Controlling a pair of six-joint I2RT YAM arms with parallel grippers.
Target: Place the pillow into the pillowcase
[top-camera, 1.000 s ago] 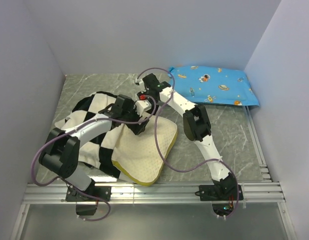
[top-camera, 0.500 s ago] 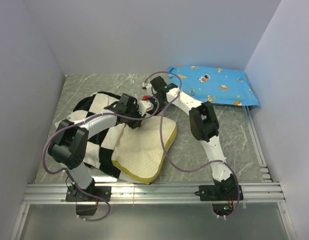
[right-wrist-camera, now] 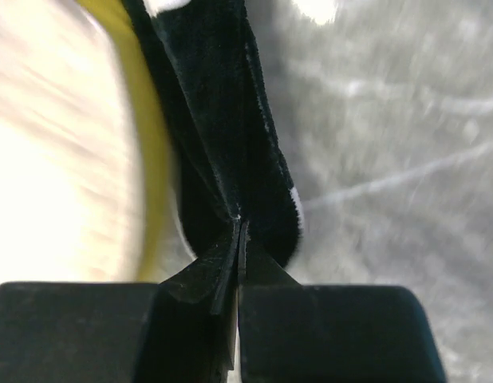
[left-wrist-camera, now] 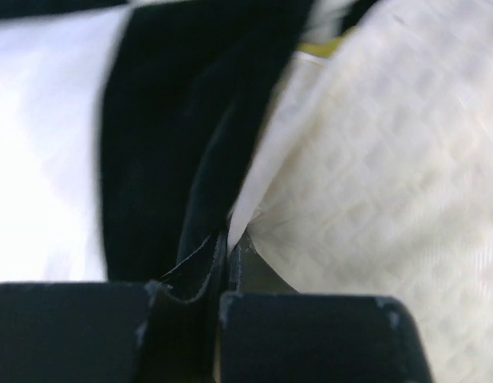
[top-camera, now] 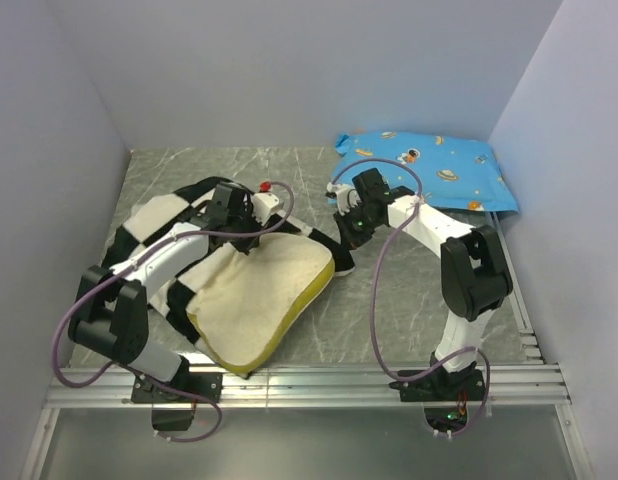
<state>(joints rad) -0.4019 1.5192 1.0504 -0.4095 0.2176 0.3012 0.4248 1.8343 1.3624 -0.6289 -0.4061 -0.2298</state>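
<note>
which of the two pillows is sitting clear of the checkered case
The blue cartoon-print pillow at the far right, lying flat on its own. The cream dotted pillow with yellow piping overlaps the black and white checkered fabric pillowcase.

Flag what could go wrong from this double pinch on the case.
1. The right gripper pinches only a thin black edge of the case; a hard pull could slip it free.
2. The left gripper closes right where case meets pillow; it may have caught pillow fabric too and would drag it along.
3. Most of the pillow lies outside the case, so it could bunch at the opening.
</note>
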